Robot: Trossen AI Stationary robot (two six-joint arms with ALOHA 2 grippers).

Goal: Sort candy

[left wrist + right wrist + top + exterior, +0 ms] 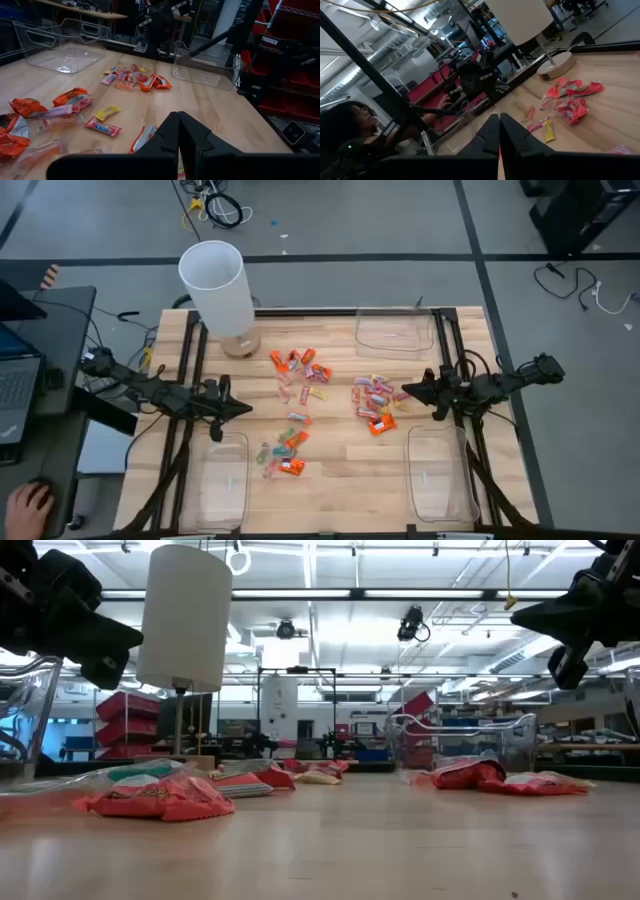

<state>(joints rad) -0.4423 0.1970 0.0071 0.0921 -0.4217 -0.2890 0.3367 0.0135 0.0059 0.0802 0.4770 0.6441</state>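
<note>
Candy (300, 405) scattered mid-surface (340, 460), none sorted. Left hand (243, 408) and right hand (406, 391) both clenched, empty, hovering at opposite sides of the pile.

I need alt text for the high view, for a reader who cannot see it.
Wrapped candy lies scattered mid-table, with three clear trays still empty. The left gripper and right gripper hover shut on either side, and a white lamp stands behind.
</note>
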